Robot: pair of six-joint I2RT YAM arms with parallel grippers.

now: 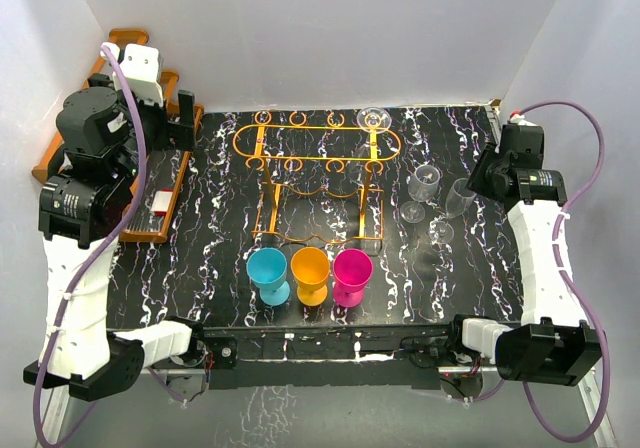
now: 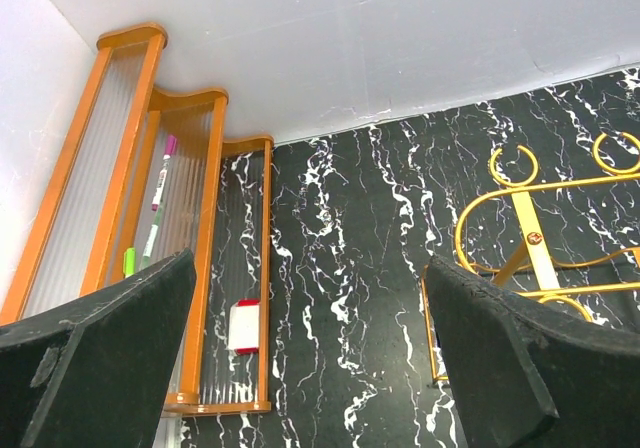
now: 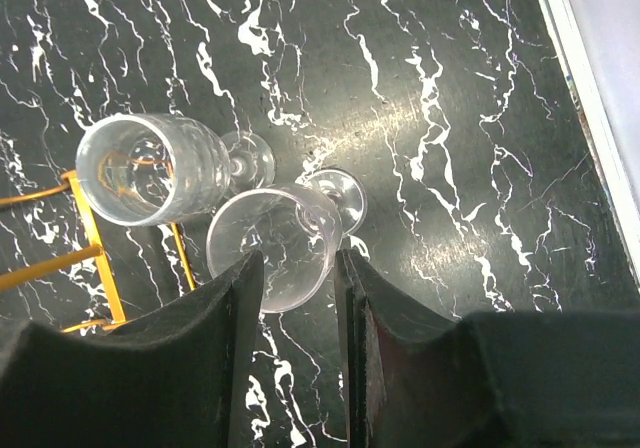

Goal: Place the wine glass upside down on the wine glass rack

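Right wrist: right end effector (image 3: 298, 268), narrowly parted, beside wine glass (image 3: 268, 233) near table edge (image 3: 578, 63).

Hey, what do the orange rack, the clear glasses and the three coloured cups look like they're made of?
The wine glass rack: thin bent wire and flat strips, glossy orange coat, likely painted metal. The clear wine glasses: see-through with bright glints, glass or clear plastic, cannot tell which. The coloured goblets: opaque, even colour, probably plastic.
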